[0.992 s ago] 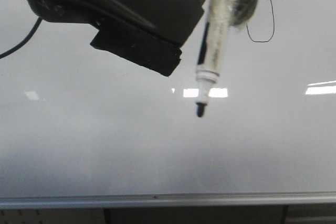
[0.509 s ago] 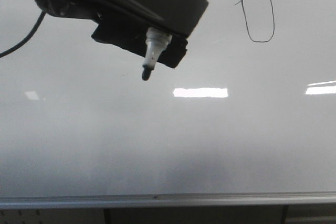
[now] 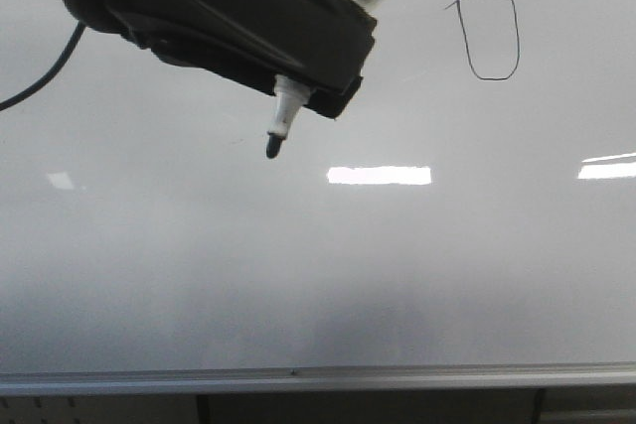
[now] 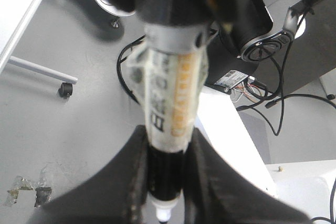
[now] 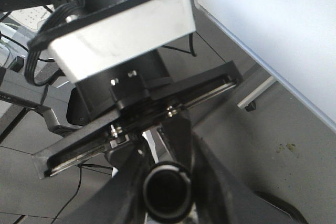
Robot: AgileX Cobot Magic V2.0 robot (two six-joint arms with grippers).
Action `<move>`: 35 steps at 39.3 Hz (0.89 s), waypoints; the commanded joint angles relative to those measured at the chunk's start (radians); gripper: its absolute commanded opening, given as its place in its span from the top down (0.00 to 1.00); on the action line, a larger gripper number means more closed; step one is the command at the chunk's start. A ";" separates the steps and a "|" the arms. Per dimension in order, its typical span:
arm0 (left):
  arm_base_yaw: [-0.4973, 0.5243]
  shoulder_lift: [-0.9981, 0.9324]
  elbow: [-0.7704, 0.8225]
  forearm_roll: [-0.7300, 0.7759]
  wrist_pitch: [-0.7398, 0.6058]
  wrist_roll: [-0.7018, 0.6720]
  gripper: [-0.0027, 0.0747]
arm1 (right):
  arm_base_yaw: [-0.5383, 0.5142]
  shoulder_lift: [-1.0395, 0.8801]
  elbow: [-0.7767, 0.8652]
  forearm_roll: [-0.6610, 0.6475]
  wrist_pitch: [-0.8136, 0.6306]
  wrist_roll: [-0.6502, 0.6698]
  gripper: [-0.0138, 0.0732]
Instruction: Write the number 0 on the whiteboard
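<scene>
While the whiteboard [image 3: 397, 275] fills nearly the whole front view, a silver rail [image 3: 318, 378] runs along its lower edge. Above and left of the board's middle hangs the left gripper [image 3: 298, 71], its fingers clenched on a marker [image 4: 170, 124] whose dark tip [image 3: 272, 147] points down, well clear of the board. The right gripper [image 5: 165, 182] grasps a dark tube [image 5: 167, 190]. Up and right of the marker tip, well apart, sits the number 0 [image 3: 492, 36], a thin black loop.
</scene>
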 commanded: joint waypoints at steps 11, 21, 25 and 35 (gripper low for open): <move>-0.007 -0.038 -0.028 -0.015 0.056 0.010 0.99 | 0.000 -0.047 -0.026 0.098 -0.018 -0.053 0.31; -0.007 -0.038 -0.028 0.170 -0.174 -0.122 0.99 | 0.000 -0.173 -0.012 -0.083 -0.269 -0.091 0.33; -0.007 -0.038 -0.028 0.368 -0.332 -0.331 0.99 | 0.000 -0.263 0.044 -0.174 -0.391 -0.090 0.39; 0.007 -0.038 -0.028 0.792 -0.555 -0.818 0.99 | 0.000 -0.521 0.344 -0.237 -0.693 -0.090 0.58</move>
